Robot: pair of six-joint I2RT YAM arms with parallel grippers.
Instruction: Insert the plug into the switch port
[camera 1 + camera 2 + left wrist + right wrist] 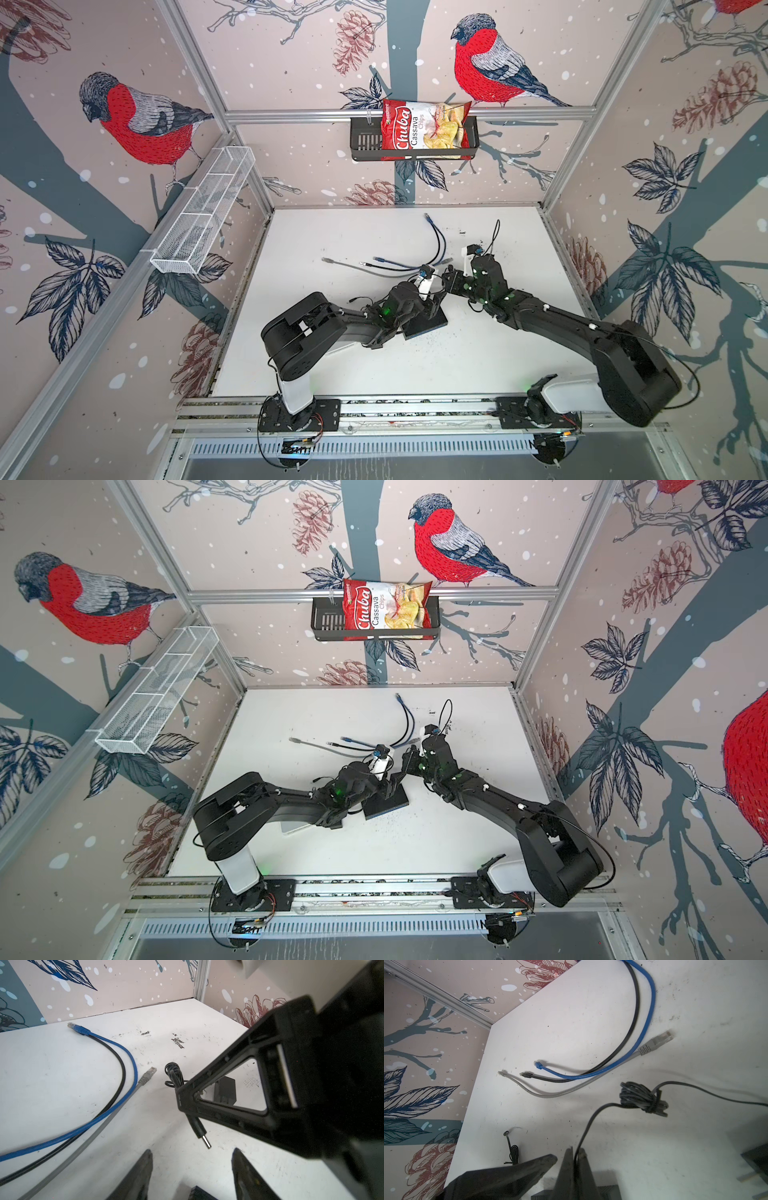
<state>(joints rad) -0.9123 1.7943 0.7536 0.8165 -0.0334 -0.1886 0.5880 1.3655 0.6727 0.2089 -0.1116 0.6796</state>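
jaws of the right gripper (576, 1150) pinch one black power cord (641, 1098); its plug (200, 1132) hangs in the air just past them. left gripper (192, 1150) jaws stand apart, empty, by one black switch (432, 325). three network cables lie farther out: blue cable (136, 1072), black cable (125, 1070), grey cable (124, 1103).

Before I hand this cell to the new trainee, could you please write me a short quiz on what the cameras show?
1. True or false: the right gripper is closed on the thin black cable.
2. How many network cables lie on the table? A two, B three, C five.
3. Fill in: the chips bag sits in the ___ basket on the back wall.
Key: 1 true; 2 B; 3 black.
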